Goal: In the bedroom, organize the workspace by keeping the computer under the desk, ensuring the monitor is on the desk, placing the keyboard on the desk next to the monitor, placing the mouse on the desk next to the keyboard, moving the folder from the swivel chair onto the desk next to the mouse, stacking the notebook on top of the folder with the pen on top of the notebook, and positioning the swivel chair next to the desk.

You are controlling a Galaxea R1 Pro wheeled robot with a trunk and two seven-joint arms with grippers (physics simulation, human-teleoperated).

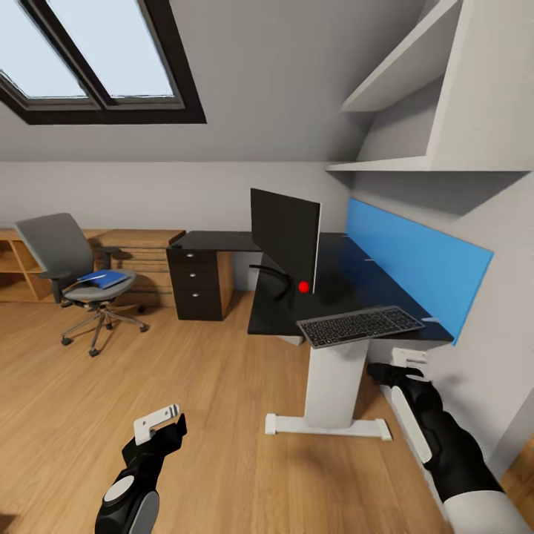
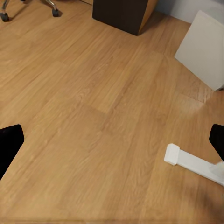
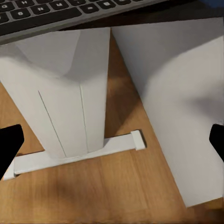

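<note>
We note the monitor (image 1: 285,236) and keyboard (image 1: 360,325) on the desk (image 1: 356,285), centre right of frame. The folder (image 1: 104,279) lies on the chair (image 1: 70,271) at left. Left gripper (image 1: 158,420) and right gripper (image 1: 410,360) both hang released, holding nothing.

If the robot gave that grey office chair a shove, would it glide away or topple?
The swivel chair would probably glide: it stands on casters on smooth wooden flooring. Its wide star base suggests tipping is unlikely. The blue folder lying loose on the seat might slide off.
</note>
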